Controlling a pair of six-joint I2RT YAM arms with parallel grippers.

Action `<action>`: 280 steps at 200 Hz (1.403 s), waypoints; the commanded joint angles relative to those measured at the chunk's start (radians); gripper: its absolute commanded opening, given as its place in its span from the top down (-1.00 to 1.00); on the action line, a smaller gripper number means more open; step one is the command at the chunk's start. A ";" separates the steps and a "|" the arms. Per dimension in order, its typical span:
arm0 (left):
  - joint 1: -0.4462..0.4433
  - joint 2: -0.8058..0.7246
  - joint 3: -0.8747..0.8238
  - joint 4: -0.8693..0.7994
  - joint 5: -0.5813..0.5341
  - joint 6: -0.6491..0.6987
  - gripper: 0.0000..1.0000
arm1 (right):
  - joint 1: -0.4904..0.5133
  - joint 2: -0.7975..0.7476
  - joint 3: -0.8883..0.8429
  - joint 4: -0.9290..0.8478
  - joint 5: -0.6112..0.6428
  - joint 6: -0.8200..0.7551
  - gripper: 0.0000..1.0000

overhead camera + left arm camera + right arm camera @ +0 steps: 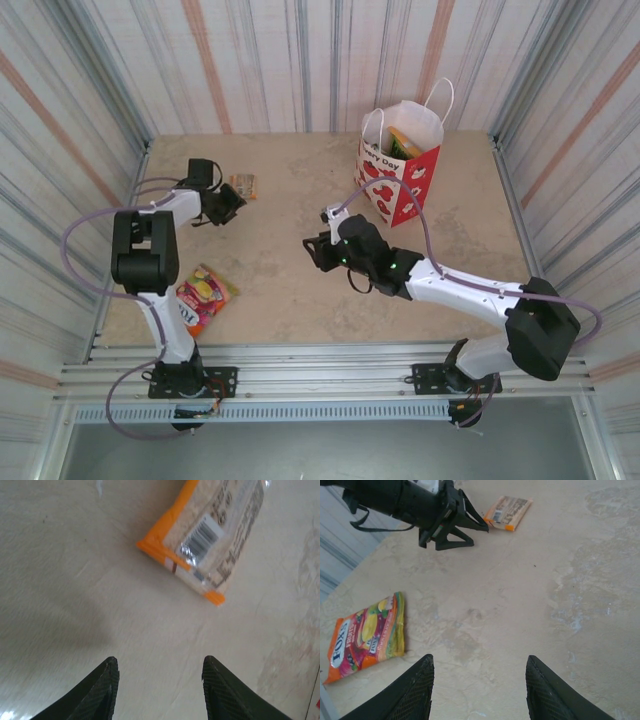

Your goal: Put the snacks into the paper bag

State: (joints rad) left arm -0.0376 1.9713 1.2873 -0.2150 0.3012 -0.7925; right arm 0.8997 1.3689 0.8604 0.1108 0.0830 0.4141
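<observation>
Hovering left gripper [160,662], jaws wide, just short of orange pkt [205,535], far left. Next: reach fwd, pinch, carry right to paper bag [400,165]. W/ right gripper [480,660] wide too, empty.

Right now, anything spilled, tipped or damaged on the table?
Nothing stands out. The paper bag stands upright; the small orange packet and the red-orange packet lie flat on the table, intact, not yet bagged. Left gripper and right gripper are open, empty.

Bright even light, soft shadows, glare on foil, left wrist view motion-blurred
</observation>
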 commanded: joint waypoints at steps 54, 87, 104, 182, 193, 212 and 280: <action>-0.037 0.086 0.052 0.189 -0.131 -0.203 0.13 | -0.080 -0.032 -0.009 -0.016 -0.005 -0.010 -0.02; -0.039 0.118 0.076 0.189 -0.137 -0.218 0.16 | -0.102 -0.040 -0.015 -0.019 -0.018 -0.011 -0.02; -0.038 0.118 0.084 0.190 -0.142 -0.220 0.27 | -0.109 -0.044 -0.018 -0.022 -0.020 -0.013 -0.02; -0.044 0.130 0.074 0.185 -0.152 -0.177 1.00 | -0.129 -0.078 -0.041 -0.026 -0.015 -0.018 0.00; -0.047 0.096 0.076 0.172 -0.147 -0.157 1.00 | -0.130 -0.086 -0.042 -0.029 -0.009 -0.021 0.00; -0.054 0.059 0.066 0.149 -0.133 -0.121 1.00 | -0.133 -0.104 -0.048 -0.038 0.002 -0.029 0.00; -0.093 -0.139 -0.023 0.033 -0.042 0.015 1.00 | -0.135 -0.183 -0.088 -0.062 0.019 -0.056 0.00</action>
State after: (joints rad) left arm -0.1173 1.9312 1.2980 -0.1024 0.2092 -0.8623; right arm 0.7715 1.2282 0.7925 0.0711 0.0830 0.3897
